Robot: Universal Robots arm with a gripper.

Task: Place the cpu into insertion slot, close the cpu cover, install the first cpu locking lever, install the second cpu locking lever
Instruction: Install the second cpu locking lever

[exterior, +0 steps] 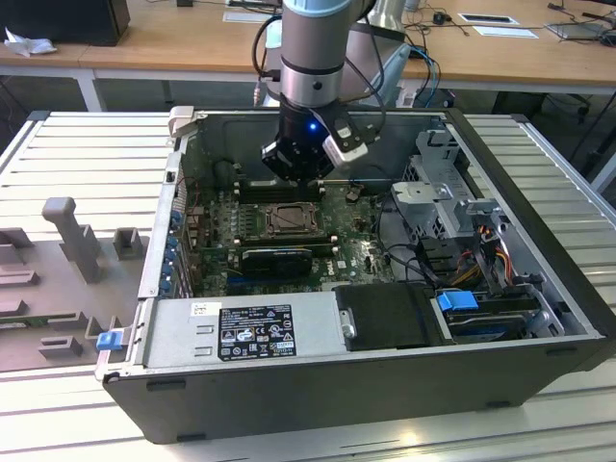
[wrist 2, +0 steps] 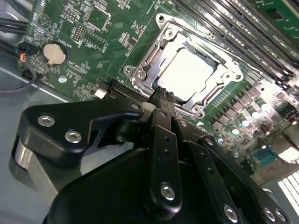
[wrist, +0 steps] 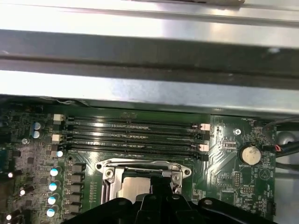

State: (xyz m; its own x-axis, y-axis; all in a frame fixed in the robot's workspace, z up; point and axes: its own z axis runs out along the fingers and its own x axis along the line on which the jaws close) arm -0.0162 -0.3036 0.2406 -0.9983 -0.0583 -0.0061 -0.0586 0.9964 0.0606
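- Hand [wrist 2: 161, 95] hangs inside the open computer case [exterior: 539, 318], its fingers drawn together with nothing between them, tips right at the edge of the insertion slot [wrist 2: 140, 74].
- CPU [wrist 2: 191, 72] lies flat in the slot, pale top showing through the window of the CPU cover [wrist 2: 212, 49], which is down.
- Memory slots [wrist: 135, 135] run just beside the socket on the green motherboard [exterior: 356, 255].

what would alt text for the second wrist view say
A pale silver-grey square cpu sits in the metal-framed insertion slot on a green motherboard, with the black gripper close over the socket's near edge. A round coin battery lies beside it.
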